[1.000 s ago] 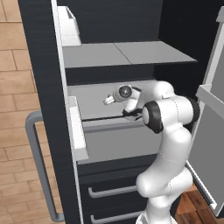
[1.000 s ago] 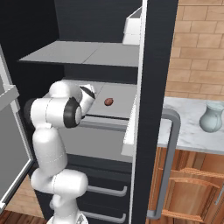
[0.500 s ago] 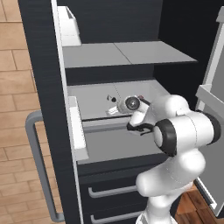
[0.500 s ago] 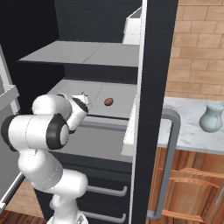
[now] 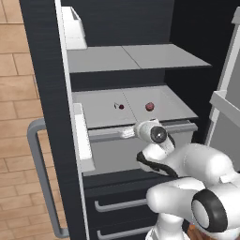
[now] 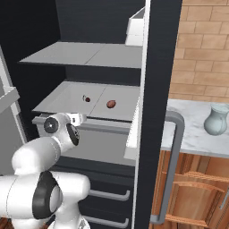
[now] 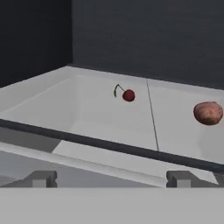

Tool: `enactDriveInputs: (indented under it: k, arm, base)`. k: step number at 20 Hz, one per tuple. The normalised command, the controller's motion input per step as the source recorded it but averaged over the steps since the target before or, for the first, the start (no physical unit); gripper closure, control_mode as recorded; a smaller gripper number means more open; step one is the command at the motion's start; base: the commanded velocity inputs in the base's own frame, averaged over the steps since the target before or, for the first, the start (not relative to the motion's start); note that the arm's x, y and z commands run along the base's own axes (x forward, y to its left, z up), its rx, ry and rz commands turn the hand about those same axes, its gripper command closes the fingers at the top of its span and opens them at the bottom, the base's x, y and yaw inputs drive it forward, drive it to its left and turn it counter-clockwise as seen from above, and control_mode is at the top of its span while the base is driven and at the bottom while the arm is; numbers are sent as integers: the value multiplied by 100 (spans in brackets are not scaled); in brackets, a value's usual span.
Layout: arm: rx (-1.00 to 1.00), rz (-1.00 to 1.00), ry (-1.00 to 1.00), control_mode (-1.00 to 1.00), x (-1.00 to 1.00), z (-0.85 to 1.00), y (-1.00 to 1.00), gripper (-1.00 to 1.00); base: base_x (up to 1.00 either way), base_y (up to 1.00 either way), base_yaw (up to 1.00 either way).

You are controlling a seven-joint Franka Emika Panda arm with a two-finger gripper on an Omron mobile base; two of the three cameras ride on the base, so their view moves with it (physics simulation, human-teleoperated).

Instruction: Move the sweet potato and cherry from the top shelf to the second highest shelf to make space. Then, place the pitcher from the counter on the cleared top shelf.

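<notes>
The cherry (image 5: 120, 106) (image 6: 87, 99) (image 7: 128, 95) and the sweet potato (image 5: 150, 106) (image 6: 111, 104) (image 7: 208, 113) lie a little apart on the pale second highest shelf (image 5: 98, 112) (image 6: 62, 100) (image 7: 87, 113). Above it the darker top shelf (image 5: 136, 57) (image 6: 80, 53) is bare. My gripper (image 5: 125, 133) (image 6: 80, 118) (image 7: 111, 179) hangs open and empty just in front of that lower shelf's light rail, pointing in at both items. The pitcher (image 6: 216, 120) stands on the marbled counter (image 6: 188, 132) to the right.
The open fridge door edge (image 6: 154, 89) with its grey handle (image 6: 172, 170) stands between the shelves and the counter. A white door bin (image 5: 72, 28) sits high at the left. Dark drawers (image 5: 117, 206) lie below the shelves, and another door (image 5: 225, 117) stands to the right.
My arm has drawn back out of the fridge. The gripper went from over the second highest shelf to just outside its rail, still open. Cherry and sweet potato stay put.
</notes>
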Motion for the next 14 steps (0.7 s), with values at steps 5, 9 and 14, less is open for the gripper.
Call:
enactDriveInputs:
  k: [5, 9, 14]
  arm:
    - [17, 0, 5, -100, -58, 100, -4, -100]
    - [18, 0, 17, -100, -35, 100, -1, -100]
    - [10, -5, 27, -100, -57, 74, -14, -100]
  base:
    - [0, 0, 0]
    - [0, 0, 0]
    - [0, 0, 0]
